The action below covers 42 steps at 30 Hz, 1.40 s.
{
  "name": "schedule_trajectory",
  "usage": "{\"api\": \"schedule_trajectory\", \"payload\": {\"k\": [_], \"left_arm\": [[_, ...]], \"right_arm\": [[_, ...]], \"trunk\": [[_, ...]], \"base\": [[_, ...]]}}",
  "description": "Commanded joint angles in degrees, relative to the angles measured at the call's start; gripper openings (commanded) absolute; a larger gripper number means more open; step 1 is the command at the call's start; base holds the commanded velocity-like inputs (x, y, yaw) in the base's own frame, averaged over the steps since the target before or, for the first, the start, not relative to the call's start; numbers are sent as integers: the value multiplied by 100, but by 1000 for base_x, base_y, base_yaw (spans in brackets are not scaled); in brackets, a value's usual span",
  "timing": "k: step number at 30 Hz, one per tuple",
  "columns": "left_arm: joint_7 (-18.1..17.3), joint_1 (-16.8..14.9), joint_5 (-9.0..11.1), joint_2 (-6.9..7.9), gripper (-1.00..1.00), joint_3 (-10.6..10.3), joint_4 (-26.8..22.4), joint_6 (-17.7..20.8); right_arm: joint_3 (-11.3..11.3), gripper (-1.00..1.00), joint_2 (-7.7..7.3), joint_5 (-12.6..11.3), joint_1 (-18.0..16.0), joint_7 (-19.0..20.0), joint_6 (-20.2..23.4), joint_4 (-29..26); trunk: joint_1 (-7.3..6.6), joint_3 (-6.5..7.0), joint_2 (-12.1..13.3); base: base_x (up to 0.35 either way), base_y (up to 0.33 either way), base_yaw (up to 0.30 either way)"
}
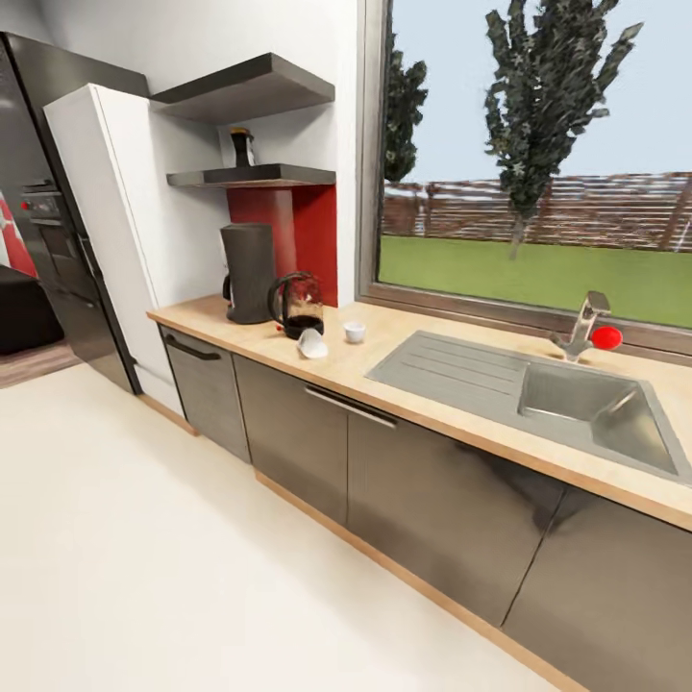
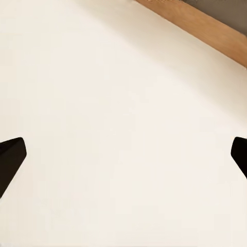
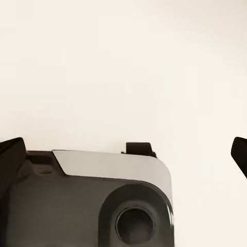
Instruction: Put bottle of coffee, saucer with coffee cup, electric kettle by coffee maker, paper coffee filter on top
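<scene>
A: Where's the bottle of coffee (image 1: 241, 146)?
B: Upright on the kitchen shelf (image 1: 252, 176), about eleven o'clock, straight above the coffee maker (image 1: 249, 272).
A: Grippers?
B: Left gripper (image 2: 123, 157) and right gripper (image 3: 123, 157) both spread wide, empty, over floor; neither is clearly nearer.

On the kitchen countertop (image 1: 432, 408) in my head view, the coffee maker (image 1: 249, 273) stood at the far left end with the electric kettle (image 1: 299, 305) just beside it. A small white piece (image 1: 312, 344), too small to tell apart, lay in front of the kettle, and the coffee cup (image 1: 355, 333) sat near it. On the kitchen shelf (image 1: 252, 177) above stood the bottle of coffee (image 1: 241, 147).
</scene>
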Motion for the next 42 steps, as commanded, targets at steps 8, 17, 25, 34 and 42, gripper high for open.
{"api": "schedule_trajectory", "payload": {"k": [8,17,25,34,42], "left_arm": [[10,1,46,-8,100,-13,34,-7],[6,1,51,-36,100,-26,400,-7],[-2,1,52,-38,100,-26,439,-7],[-9,1,52,-38,100,-26,448,-22],[-9,1,57,-38,100,-26,449,-20]], "right_arm": [[9,100,-11,-10,0,10,-34,-21],[11,100,-20,1,0,8,-54,16],[11,100,-17,3,0,8,-55,17],[11,100,-27,-5,0,8,-72,19],[11,100,-9,-6,0,8,-73,17]], "trunk": [[2,-4,-2],[2,-4,-2],[2,-4,-2],[2,-4,-2],[2,-4,-2]], "base": [[238,266,0],[252,251,0],[285,225,0],[275,227,-89],[235,249,-222]]}}
